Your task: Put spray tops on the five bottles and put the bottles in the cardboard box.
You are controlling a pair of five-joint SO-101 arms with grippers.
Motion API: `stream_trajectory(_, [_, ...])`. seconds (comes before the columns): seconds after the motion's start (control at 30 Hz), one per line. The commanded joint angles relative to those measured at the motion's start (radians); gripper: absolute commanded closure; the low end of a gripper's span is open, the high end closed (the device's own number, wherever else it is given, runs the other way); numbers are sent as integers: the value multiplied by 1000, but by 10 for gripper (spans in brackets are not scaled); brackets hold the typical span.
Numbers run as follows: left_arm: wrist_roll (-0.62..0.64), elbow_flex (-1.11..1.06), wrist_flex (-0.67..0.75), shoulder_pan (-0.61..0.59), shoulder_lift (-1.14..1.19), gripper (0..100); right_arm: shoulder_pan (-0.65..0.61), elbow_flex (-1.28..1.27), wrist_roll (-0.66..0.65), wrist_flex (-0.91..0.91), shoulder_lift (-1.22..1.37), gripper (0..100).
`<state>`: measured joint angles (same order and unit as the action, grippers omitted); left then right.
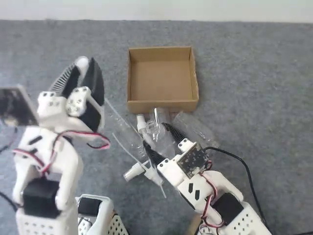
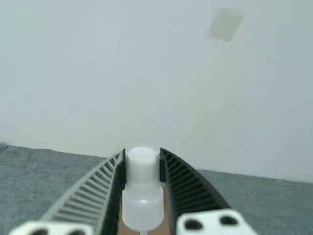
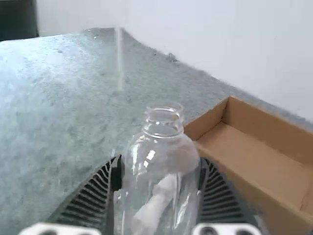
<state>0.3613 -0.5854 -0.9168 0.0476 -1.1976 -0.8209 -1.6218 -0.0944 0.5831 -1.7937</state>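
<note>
My left gripper [image 1: 84, 67] [image 2: 142, 155] is raised over the table's left side, shut on a white spray top [image 2: 142, 188] whose thin dip tube [image 1: 122, 122] slants down toward the right arm. My right gripper [image 1: 157, 138] [image 3: 159, 169] is shut on a clear bottle [image 1: 157, 128] [image 3: 159, 186], neck open and uncapped, pointing up. The box is open and holds nothing, just beyond the bottle. In the right wrist view the dip tube [image 3: 119, 58] hangs above and beyond the bottle's mouth.
More clear bottles [image 1: 196, 128] lie on the grey carpet in front of the box, one [image 1: 120, 126] left of the held bottle. A loose spray top [image 1: 137, 171] lies near the right gripper, another [image 1: 142, 122] by the box's front wall.
</note>
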Motion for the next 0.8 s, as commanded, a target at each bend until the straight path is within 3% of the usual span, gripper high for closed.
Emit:
stream_trajectory(0.0, [11,-61,92,29,-107,987,-38,3,-55,-25,-13,923])
stream_trajectory(0.4, [9,-171,107,44,-265,987,-50,-6,-69,-25,-15,923])
stream_trajectory(0.77, [-26,-211,100,152,-265,987,-51,-8,-69,-25,-12,923])
